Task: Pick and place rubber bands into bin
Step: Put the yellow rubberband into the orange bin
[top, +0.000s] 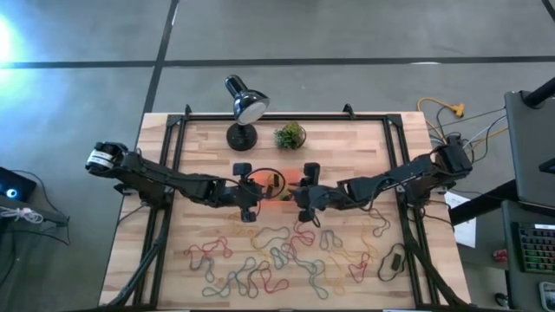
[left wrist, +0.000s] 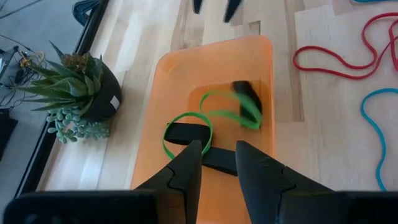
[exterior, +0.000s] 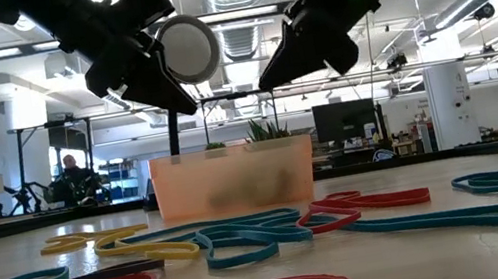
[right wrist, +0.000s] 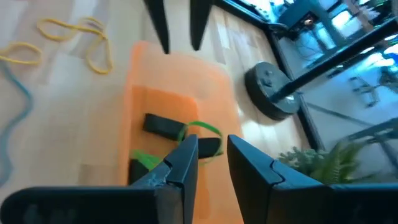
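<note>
The orange bin (top: 270,172) stands on the table's middle, between my two grippers. Inside it lie green rubber bands (left wrist: 186,121) and black blocks (left wrist: 249,96), resting on the bin's floor; the right wrist view shows the green ones (right wrist: 202,129) and the black blocks (right wrist: 163,124) too. My left gripper (left wrist: 219,165) hovers slightly open over the bin's left end with nothing between its fingers. Slightly open too, my right gripper (right wrist: 211,152) hangs empty over the bin's right end. Many more rubber bands (top: 277,256) lie loose on the near half of the table.
A black desk lamp (top: 245,108) and a small potted plant (top: 290,135) stand just behind the bin. A black cable loop (top: 392,260) lies at the near right. Coloured bands (exterior: 235,238) cover the table in front of the bin (exterior: 233,178).
</note>
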Controlling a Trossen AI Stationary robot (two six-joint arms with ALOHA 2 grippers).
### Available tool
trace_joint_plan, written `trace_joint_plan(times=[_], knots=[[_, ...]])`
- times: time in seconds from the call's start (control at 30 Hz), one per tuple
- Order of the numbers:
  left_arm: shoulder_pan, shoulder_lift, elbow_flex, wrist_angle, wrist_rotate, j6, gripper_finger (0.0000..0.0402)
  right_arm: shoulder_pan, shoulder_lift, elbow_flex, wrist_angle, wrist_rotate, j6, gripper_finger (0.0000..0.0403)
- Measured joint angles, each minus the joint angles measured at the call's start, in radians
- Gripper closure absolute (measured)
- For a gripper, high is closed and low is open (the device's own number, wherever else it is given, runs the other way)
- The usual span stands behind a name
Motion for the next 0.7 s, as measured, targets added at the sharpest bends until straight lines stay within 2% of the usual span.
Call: trace_joint_plan(times=[0.17, 0.43, 0.57, 0.7], knots=[[-0.001, 0.0, 0.002, -0.013, 0.018, -0.03, 0.0317, -0.032, -0.02, 0.0, -0.007, -0.018, -0.002, 0.0323], [-0.006, -0.007, 0.003, -0.319, 0.351, -0.258, 0.0317, 0.009, -0.078, 0.0, -0.176, -0.019, 0.021, 0.0317], [-0.013, -0.008, 0.003, -0.4, 0.414, -0.358, 0.0317, 0.036, -0.106, 0.0, -0.22, -0.02, 0.046, 0.0322], [-0.033, -0.007, 0.002, -0.431, 0.458, -0.369, 0.0317, 0.061, -0.129, 0.0, -0.262, -0.022, 0.092, 0.0329]])
